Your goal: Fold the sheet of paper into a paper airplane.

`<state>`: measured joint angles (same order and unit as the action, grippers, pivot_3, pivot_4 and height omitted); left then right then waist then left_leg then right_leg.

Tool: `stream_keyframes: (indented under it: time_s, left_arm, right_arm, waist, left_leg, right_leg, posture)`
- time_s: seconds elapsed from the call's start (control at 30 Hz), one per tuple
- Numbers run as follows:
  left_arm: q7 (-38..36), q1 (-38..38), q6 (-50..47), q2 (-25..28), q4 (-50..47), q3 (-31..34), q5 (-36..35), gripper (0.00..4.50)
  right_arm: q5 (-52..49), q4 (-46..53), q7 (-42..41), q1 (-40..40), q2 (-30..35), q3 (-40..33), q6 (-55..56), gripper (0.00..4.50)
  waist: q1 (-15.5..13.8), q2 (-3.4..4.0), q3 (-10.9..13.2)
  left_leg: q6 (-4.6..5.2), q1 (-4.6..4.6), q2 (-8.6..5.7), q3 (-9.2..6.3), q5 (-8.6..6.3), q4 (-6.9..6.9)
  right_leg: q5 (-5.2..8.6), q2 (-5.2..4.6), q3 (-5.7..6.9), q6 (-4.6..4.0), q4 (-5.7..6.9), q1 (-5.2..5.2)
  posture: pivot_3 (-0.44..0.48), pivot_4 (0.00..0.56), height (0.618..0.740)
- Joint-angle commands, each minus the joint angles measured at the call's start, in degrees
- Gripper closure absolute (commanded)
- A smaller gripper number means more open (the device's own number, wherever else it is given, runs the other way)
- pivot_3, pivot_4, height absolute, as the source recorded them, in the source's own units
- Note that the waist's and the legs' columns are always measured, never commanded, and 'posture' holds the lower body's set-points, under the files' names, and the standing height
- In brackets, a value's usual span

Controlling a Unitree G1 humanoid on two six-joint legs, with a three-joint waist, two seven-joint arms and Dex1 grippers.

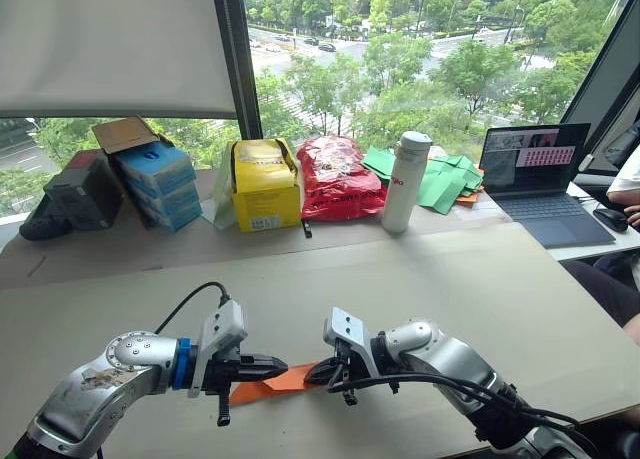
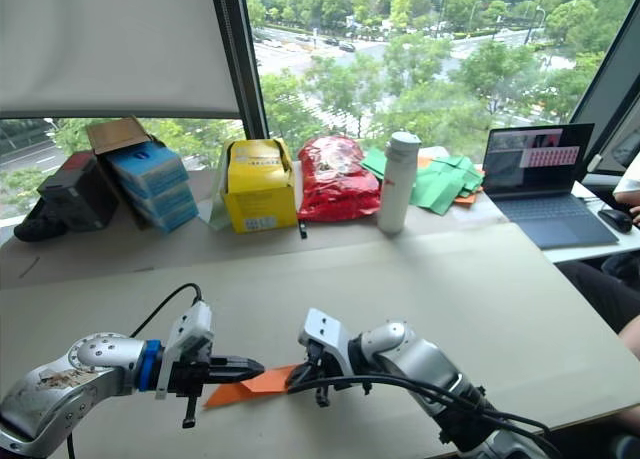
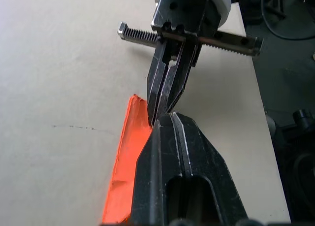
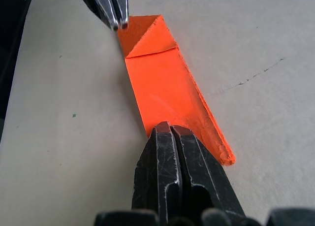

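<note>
- Orange paper, already folded to a long narrow wedge with a triangular flap at one end, lies flat on the table nearest the camera, between the two claws.
- Left of the paper, the left claw has its fingers pressed together, tips above the paper's flap end.
- Right of the paper, the right claw is likewise closed at the opposite end. Judging by this, only the right claw's end is pinned so the layers stay aligned and the crease stays sharp.
- Behind the paper, the pale table is bare to its far edge.
- Far beyond the paper, left to right along the window: blue boxes, a yellow box, a red bag, a white bottle, green sheets, a laptop.
</note>
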<state>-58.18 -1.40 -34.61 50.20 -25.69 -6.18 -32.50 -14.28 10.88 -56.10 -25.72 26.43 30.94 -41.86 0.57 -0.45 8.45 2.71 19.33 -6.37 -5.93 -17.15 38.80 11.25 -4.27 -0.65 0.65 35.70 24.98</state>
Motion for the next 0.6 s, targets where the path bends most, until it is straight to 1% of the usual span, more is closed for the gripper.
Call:
stream_keyframes:
  time_s: [0.03,0.17,0.27,0.33,0.37,0.47,0.5,0.6]
  left_arm:
    - [-0.85,0.61,3.99,0.63,0.99,-1.49,4.58,4.50]
    - [-1.63,2.01,8.81,1.10,4.78,-4.09,10.77,4.50]
    - [-1.30,2.21,10.38,0.07,6.55,-4.14,12.20,4.50]
    - [-1.56,2.69,11.17,-0.20,7.04,-4.25,12.72,4.50]
    - [-1.68,2.91,11.50,-0.26,7.24,-4.35,12.99,4.50]
    - [-1.88,3.61,12.00,-0.48,7.67,-4.27,13.09,4.50]
    - [-1.85,3.77,12.14,-0.61,7.94,-4.08,13.07,4.50]
    - [-1.75,3.87,12.44,-1.02,8.79,-3.53,13.00,4.50]
  right_arm:
    - [2.36,-1.17,2.26,0.80,1.15,1.01,-3.06,4.49]
    - [1.88,0.58,2.84,0.56,0.98,0.58,-3.92,4.49]
    - [1.32,1.44,3.20,0.50,0.82,-0.07,-4.41,4.49]
    - [0.47,2.38,3.16,0.25,0.74,-0.97,-5.15,3.90]
    - [0.09,2.81,3.19,0.11,0.71,-1.40,-5.50,3.70]
    - [-1.67,4.12,4.29,-1.13,-0.55,-4.27,-7.37,2.64]
    - [-2.92,4.98,4.25,-1.98,-1.03,-5.69,-8.51,2.36]
    - [-5.48,6.84,4.61,-4.53,-2.29,-8.41,-10.93,2.36]
  waist:
    - [0.00,0.00,0.00]
    - [-0.01,0.01,0.00]
    - [-0.03,0.00,0.01]
    - [-0.04,-0.01,0.01]
    - [-0.05,0.00,0.01]
    - [-0.04,0.00,0.01]
    - [-0.04,0.00,0.01]
    - [-0.03,0.01,0.02]
  left_leg:
    - [0.01,0.00,0.01,0.00,-0.01,0.00]
    - [0.01,0.00,0.01,0.00,-0.01,0.00]
    - [0.02,0.02,0.02,0.00,-0.01,0.00]
    - [0.02,0.02,0.02,0.00,-0.01,0.00]
    - [0.02,0.02,0.03,0.00,-0.01,0.00]
    - [0.02,0.02,0.04,0.00,-0.01,0.00]
    - [0.02,0.03,0.04,0.00,-0.01,0.00]
    - [0.03,0.08,0.03,0.00,-0.01,0.01]
  right_leg:
    - [0.00,0.00,0.01,0.00,0.00,0.00]
    - [0.00,0.00,0.01,0.01,0.00,0.01]
    - [0.00,0.00,0.02,0.01,-0.01,0.04]
    - [0.01,-0.02,0.02,0.01,-0.01,0.02]
    - [0.01,-0.01,0.03,0.02,-0.01,0.02]
    - [0.02,-0.01,0.04,0.03,-0.01,0.03]
    - [0.01,-0.01,0.04,0.03,-0.01,0.03]
    - [0.01,-0.01,0.03,0.02,-0.01,0.08]
  posture:
    - [0.000,0.150,0.738]
    - [0.000,0.150,0.738]
    - [0.000,0.150,0.738]
    - [0.000,0.150,0.738]
    - [0.000,0.150,0.738]
    - [0.000,0.150,0.738]
    - [0.000,0.150,0.738]
    - [0.000,0.150,0.738]
